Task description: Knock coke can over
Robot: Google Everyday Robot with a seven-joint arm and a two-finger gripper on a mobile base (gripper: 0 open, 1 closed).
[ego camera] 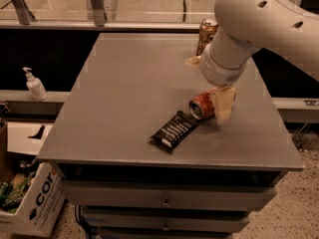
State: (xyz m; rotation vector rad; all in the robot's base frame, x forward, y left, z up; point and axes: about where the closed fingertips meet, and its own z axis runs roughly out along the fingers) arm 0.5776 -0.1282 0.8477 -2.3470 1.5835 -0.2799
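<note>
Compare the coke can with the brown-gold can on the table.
The coke can lies on its side nearer the front; the brown-gold can stands upright farther back. The coke can is red-orange, the brown-gold can brownish. The gripper sits at the coke can, away from the brown-gold can. Both are drink cans.
</note>
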